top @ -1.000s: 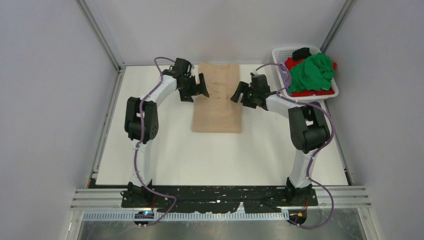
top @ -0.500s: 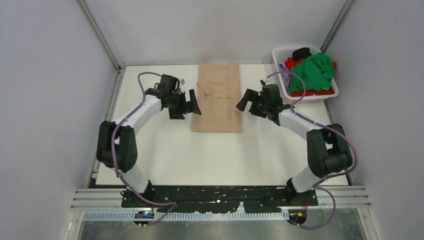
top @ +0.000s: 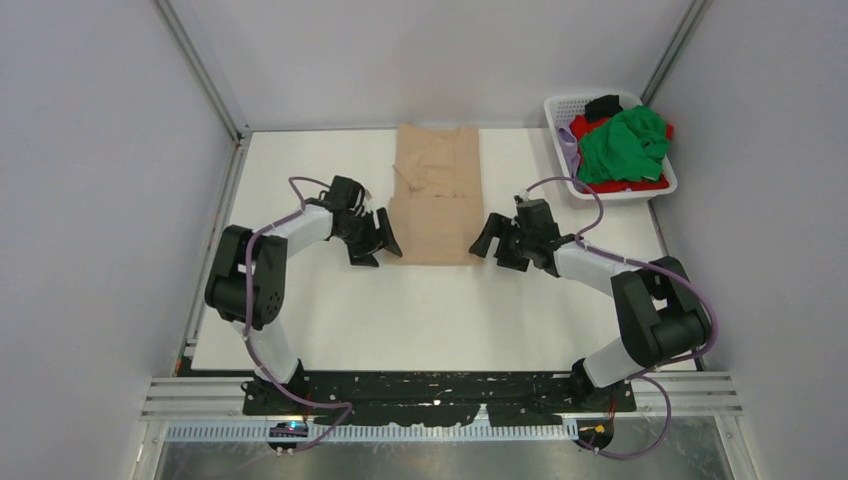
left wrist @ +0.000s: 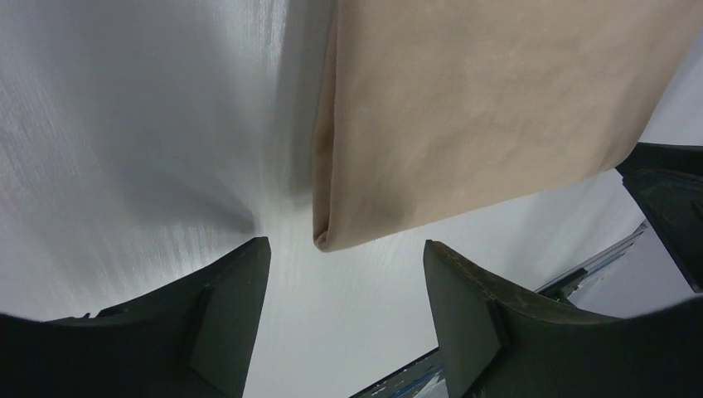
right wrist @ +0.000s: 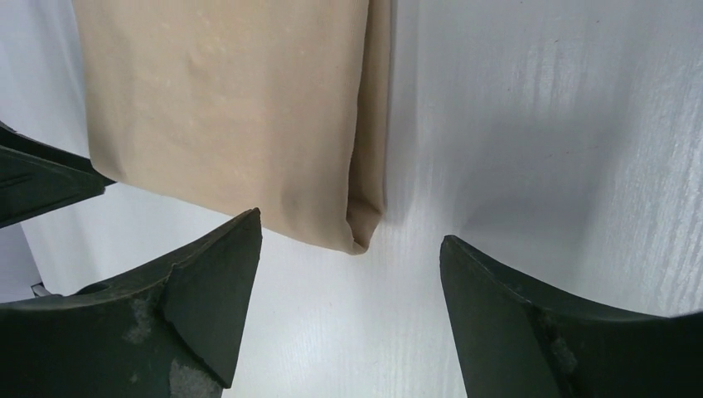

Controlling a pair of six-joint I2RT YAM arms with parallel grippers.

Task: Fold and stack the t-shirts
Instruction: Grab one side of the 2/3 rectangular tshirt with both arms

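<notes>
There's the beige t-shirt (top: pixel 434 190), flat at upper centre of the table (top: pixel 420 320), folded into a long strip. It's soft, light cloth that would likely sag from a single hold, so the two near corners look like the places to pinch. The left gripper (top: pixel 374 240) straddles the lower-left corner and the right gripper (top: pixel 497 240) the lower-right. Both are spread wide and hold nothing. A green t-shirt (top: pixel 622 145) is heaped in the basket (top: pixel 562 101), upper right.

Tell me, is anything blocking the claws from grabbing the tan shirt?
No, nothing visible is. The left claw and right claw are both open, each at a near corner of the tan shirt. Only white table shows between them and the cloth.
</notes>
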